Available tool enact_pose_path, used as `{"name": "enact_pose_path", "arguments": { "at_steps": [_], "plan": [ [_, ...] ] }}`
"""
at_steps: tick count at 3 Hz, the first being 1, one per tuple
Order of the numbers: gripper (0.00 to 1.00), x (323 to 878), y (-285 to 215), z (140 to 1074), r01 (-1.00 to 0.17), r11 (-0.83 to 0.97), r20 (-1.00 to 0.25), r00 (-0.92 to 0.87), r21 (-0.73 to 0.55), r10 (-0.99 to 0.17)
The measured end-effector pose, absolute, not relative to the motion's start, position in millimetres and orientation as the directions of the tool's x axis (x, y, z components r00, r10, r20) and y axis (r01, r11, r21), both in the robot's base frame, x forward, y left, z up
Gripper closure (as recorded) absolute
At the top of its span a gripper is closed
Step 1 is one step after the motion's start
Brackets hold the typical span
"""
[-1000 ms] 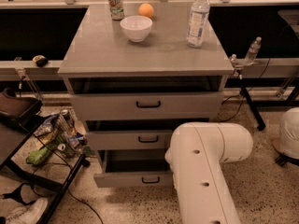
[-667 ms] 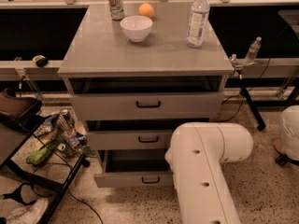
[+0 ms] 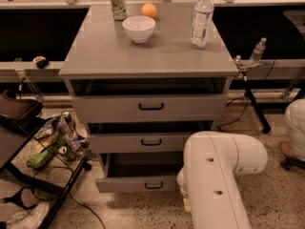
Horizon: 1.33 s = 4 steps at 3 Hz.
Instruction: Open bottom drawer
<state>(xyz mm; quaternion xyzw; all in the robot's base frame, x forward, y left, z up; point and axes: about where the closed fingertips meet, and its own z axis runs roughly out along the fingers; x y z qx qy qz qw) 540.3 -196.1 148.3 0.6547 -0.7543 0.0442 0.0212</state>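
Note:
The grey cabinet [image 3: 147, 56] has three drawers. The bottom drawer [image 3: 138, 182] has the shortest front panel and a small black bar handle [image 3: 153, 185]. It stands pulled out, with its dark interior [image 3: 143, 164] showing behind the front. The middle drawer [image 3: 143, 142] and top drawer [image 3: 150, 108] are also pulled out a little. My white arm [image 3: 217, 175] fills the lower right, just right of the bottom drawer. The gripper is hidden behind the arm.
On the cabinet top stand a white bowl [image 3: 138, 28], a can [image 3: 118, 4], an orange [image 3: 149, 10] and a water bottle [image 3: 201, 18]. A black rack with snack bags [image 3: 55, 140] stands at left. Cables lie on the floor. A small bottle [image 3: 258, 51] stands at right.

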Motion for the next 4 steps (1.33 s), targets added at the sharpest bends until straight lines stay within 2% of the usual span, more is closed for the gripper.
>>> {"name": "enact_pose_path", "arguments": {
  "at_steps": [1,2,3,4],
  "plan": [
    [0.49,542.0,-194.6,154.3,-0.990,0.139,0.090,-0.142,-0.039,-0.986],
    [0.72,542.5,-194.1,155.9,-0.990,0.139,0.090,-0.142,-0.039,-0.986],
    [0.95,511.1,-202.9,157.9,-0.989,0.149,0.108,-0.151,-0.021,-0.983],
    [0.92,508.4,-202.3,157.3,-0.989,0.150,0.110,-0.151,-0.020,-0.982]
  ]
}}
